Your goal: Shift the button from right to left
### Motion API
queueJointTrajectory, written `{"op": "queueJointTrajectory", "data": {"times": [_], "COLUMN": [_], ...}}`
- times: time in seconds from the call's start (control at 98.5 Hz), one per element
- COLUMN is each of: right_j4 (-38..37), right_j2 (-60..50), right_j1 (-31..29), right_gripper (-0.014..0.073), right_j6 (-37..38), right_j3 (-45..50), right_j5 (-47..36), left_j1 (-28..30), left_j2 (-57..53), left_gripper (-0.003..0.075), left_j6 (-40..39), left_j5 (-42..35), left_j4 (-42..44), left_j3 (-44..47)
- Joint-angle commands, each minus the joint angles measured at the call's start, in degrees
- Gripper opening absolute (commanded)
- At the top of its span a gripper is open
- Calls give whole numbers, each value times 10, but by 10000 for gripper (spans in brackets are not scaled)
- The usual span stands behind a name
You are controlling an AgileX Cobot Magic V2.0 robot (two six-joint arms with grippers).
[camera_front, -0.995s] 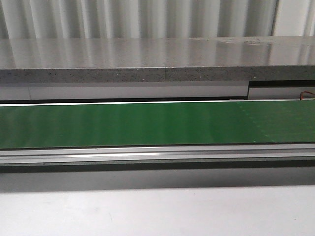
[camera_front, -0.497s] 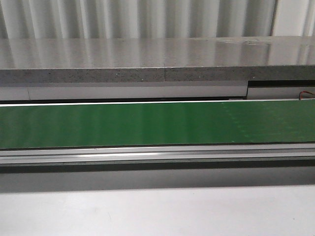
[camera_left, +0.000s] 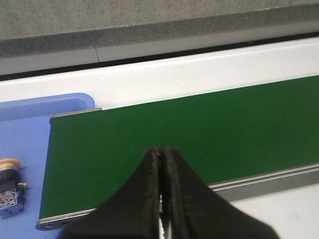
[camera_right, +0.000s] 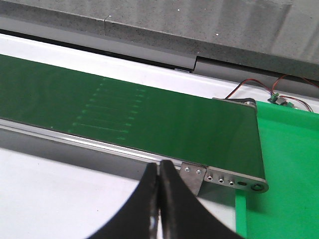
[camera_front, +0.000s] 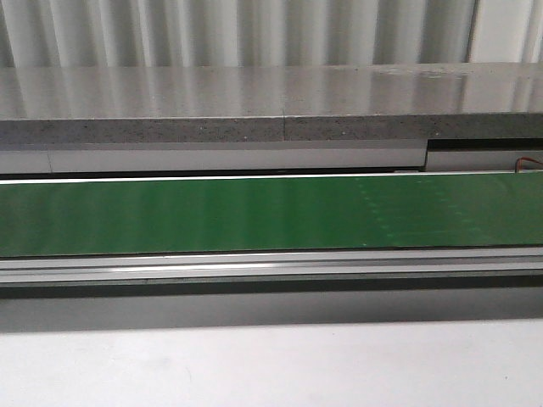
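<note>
Pale white tabletop [camera_front: 271,365] in the foreground of the front view, bare across its width. Just behind it, a metal rail [camera_front: 271,270] running edge to edge, then the green conveyor belt [camera_front: 254,214] with a faint grid of dotted marks [camera_front: 416,208] toward its right end. Farther back, a speckled grey stone ledge [camera_front: 271,106], and behind that a wall of pale vertical slats [camera_front: 237,32]. No arm visible from this camera.

Left gripper [camera_left: 162,186], seen from its wrist camera, clenched with both dark fingers pressed together and nothing between them, hovering over the near edge of the belt's left end. Beside that end, a blue tray [camera_left: 25,144] holding the button [camera_left: 10,186], with a pale round cap and dark body, well apart from the gripper.

Right gripper [camera_right: 158,199] likewise pinched closed on nothing, poised above the rail near the belt's right end. Beyond that end, a bright green tray [camera_right: 289,164] and thin red and dark wires [camera_right: 259,87] leading to a small connector.
</note>
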Motion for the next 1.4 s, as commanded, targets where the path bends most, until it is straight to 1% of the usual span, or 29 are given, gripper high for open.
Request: {"op": "queueJointTrajectory", "data": {"times": [0.0,0.152,0.345,0.416,0.426,0.518,0.579,0.65,0.67,0.69,0.832,1.391], "right_j4": [1,1,1,1,1,1,1,1,1,1,1,1], "right_j2": [6,6,6,6,6,6,6,6,7,7,8,8], "right_j1": [1,1,1,1,1,1,1,1,1,1,1,1], "right_gripper": [-66,-66,-66,-66,-66,-66,-66,-66,-66,-66,-66,-66], "right_j6": [-3,-3,-3,-3,-3,-3,-3,-3,-3,-3,-3,-3], "right_j3": [-13,-13,-13,-13,-13,-13,-13,-13,-13,-13,-13,-13], "right_j5": [-44,-44,-44,-44,-44,-44,-44,-44,-44,-42,-42,-42], "left_j1": [-5,-5,-5,-5,-5,-5,-5,-5,-5,-5,-5,-5], "left_j2": [-41,-113,-180,-203,-282,-300,-316,-333,-331,-331,-332,-331], "left_gripper": [-20,-20,-20,-20,-21,-20,-20,-20,-21,-20,-20,-20], "left_j6": [-5,-5,-5,-5,-85,-124,-125,-125,-125,-125,-127,-127], "left_j5": [-43,-7,-15,-30,-282,-307,-336,-370,-338,-322,-283,-276], "left_j4": [-14,-14,-13,-14,45,84,105,106,106,108,108,106], "left_j3": [-1,20,65,88,275,304,333,364,360,358,361,360]}}
